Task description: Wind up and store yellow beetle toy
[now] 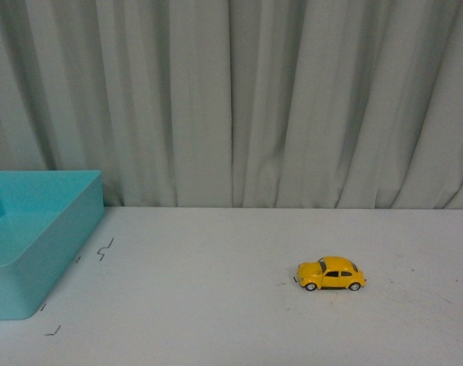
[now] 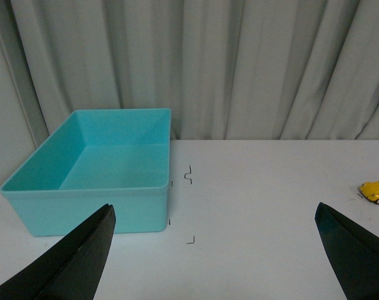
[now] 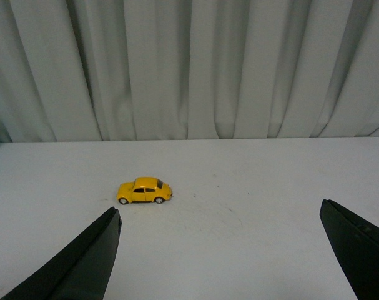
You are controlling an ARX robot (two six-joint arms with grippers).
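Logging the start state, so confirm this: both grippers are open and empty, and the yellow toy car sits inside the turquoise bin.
Not quite. The toy car is not inside the bin; it stands on the table, well to the bin's right, as the front view shows. The left gripper and right gripper are indeed open and empty.

Turquoise bin [image 1: 59,248] sat on white table [image 1: 216,320], open top up. Small black corner marks [image 1: 105,249] lay on tabletop just beside bin's long wall, w/ another [image 1: 54,331] near its front corner. Grey pleated curtain [image 1: 231,99] hung behind bin, across whole bkgd.
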